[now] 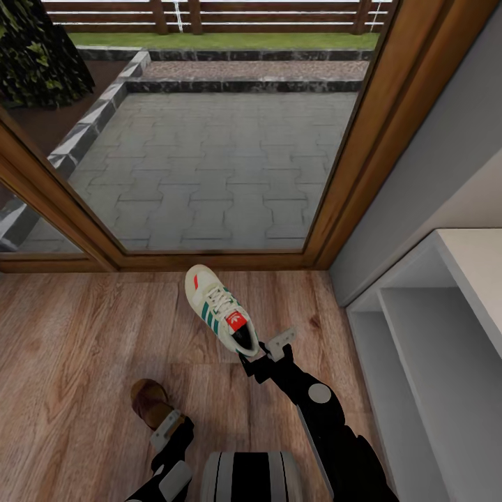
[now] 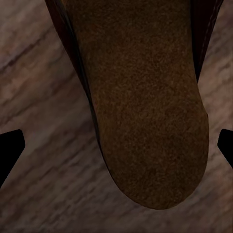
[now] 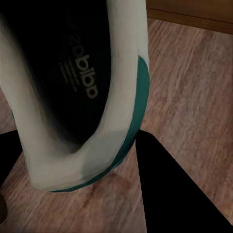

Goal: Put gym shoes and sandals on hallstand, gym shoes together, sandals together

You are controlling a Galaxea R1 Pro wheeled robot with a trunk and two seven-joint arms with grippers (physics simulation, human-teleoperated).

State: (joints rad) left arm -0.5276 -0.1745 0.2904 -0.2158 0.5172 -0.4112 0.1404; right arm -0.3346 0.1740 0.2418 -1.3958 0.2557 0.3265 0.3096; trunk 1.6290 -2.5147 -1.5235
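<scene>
One gym shoe (image 1: pixel 218 315), cream with green stripes and a red tongue label, is held above the corridor floor (image 1: pixel 84 335) near the glass door, toe toward the door. My right gripper (image 1: pixel 266 351) is closed on its heel. In the right wrist view the heel of the gym shoe (image 3: pixel 82 97) sits between the dark fingers (image 3: pixel 179 194). A brown sandal (image 1: pixel 148 401) lies closer to me on the left, with my left gripper (image 1: pixel 171 429) just over its near end. The left gripper (image 2: pixel 120 136) stands wide open over the sandal's footbed (image 2: pixel 145 97). The hallstand (image 1: pixel 425 335) is at the right.
A wood-framed glass door (image 1: pixel 209 139) closes the far end of the floor, with a paved yard behind it. A grey wall (image 1: pixel 418 174) runs along the right above the hallstand. Bare planks lie to the left of the shoes.
</scene>
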